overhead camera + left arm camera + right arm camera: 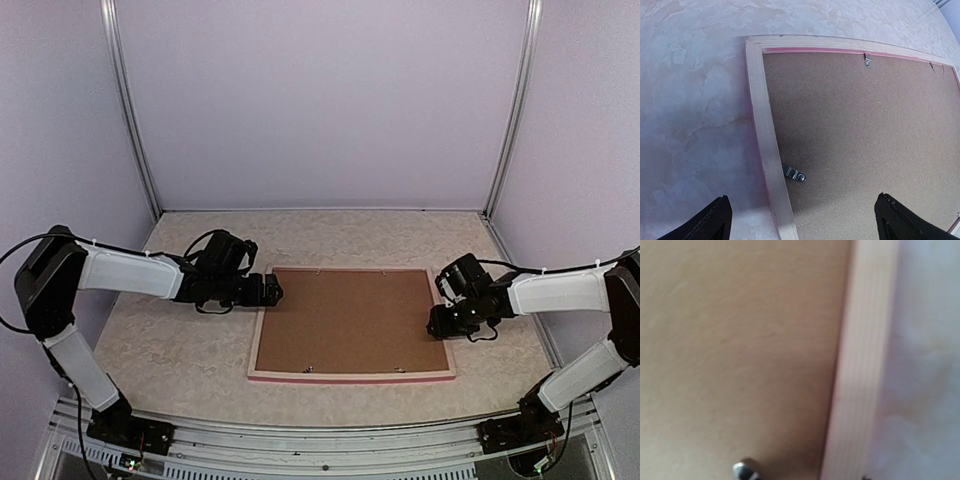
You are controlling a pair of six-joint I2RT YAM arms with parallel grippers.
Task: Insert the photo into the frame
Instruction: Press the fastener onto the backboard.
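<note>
Picture frame (350, 377), pale-pink wood, lies face down, long axis left-right (brown backing board (350, 320) inside); left gripper (272, 291) gapes empty astride its left rail, right gripper (438, 322) opposite, spread unclear.

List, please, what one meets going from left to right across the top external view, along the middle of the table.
In order: left arm → left fingers → brown backing board → right fingers → right arm. The frame is left out: its side rails overlap the fingers in this view.
</note>
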